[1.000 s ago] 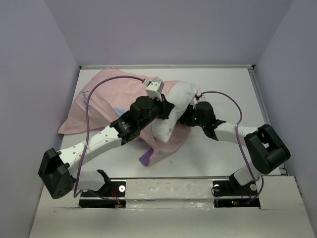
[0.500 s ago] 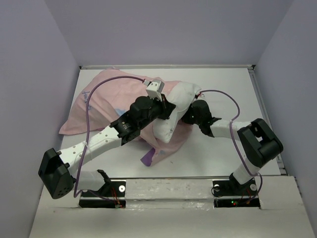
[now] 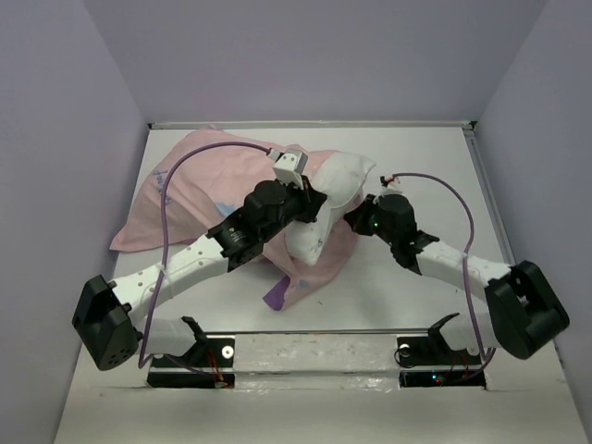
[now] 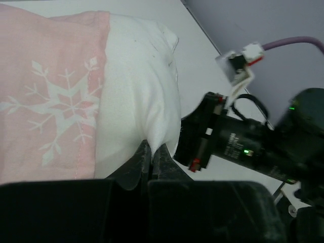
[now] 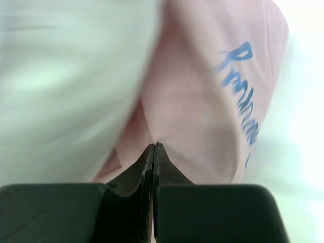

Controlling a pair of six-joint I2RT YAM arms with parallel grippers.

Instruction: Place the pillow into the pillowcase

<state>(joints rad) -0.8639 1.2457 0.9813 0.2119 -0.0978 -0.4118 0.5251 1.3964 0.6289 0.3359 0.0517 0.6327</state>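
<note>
The only writing I can make out is blue cursive lettering (image 5: 240,96) on the pale pink cloth right in front of the right wrist camera; it runs slantwise and is too blurred to read. A white snowflake (image 4: 63,101) is printed on the same pink cloth nearer the left arm. That cloth is the pillowcase (image 3: 185,199), lying crumpled across the left and middle of the white table (image 3: 407,157). The pillow (image 3: 344,176) is partly inside it, its plump white end sticking out of the open mouth toward the right. The left gripper (image 4: 151,152) has its jaws pressed together on a fold of the pillow's white fabric. The right gripper (image 5: 153,151) is pinched tight on a pink edge of the pillowcase, just beside the pillow
</note>
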